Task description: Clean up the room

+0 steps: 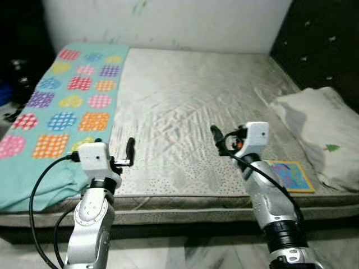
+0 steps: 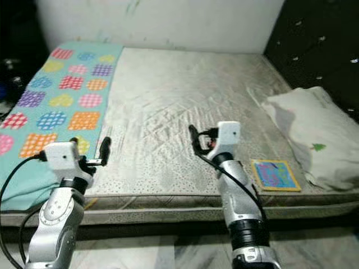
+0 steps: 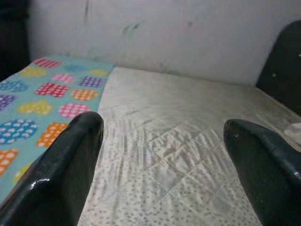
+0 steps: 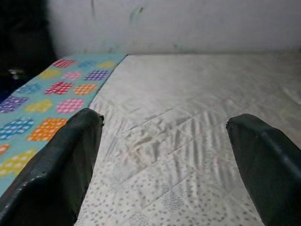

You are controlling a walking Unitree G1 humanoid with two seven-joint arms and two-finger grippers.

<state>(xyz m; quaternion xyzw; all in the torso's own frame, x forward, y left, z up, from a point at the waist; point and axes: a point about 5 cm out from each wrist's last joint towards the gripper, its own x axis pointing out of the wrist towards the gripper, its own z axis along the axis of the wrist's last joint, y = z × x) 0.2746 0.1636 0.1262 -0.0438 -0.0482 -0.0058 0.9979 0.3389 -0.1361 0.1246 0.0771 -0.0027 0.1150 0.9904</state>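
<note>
Both hands — left hand (image 3: 162, 155) and right hand (image 4: 164, 160) — hover with fingers spread wide, empty, over the grey quilted mattress (image 1: 185, 101).

Head eyes look down; wrist cameras skim the mattress (image 1: 185, 112).

Mattress (image 1: 190, 112), quilted, bare: 1.
Blanket (image 1: 61, 112), teal, patterned with colourful checked and dotted patches, on mattress's left side: 1.
Pillow (image 1: 320, 129), white, small green motif, on right side: 1.
Book (image 1: 291, 175), flat, colourful cover, near front right edge of mattress: 1.
Headboard (image 1: 320, 39), dark, tufted: 1.
Left gripper (image 1: 130, 150): 1.
Right gripper (image 1: 216, 136): 1.
</note>
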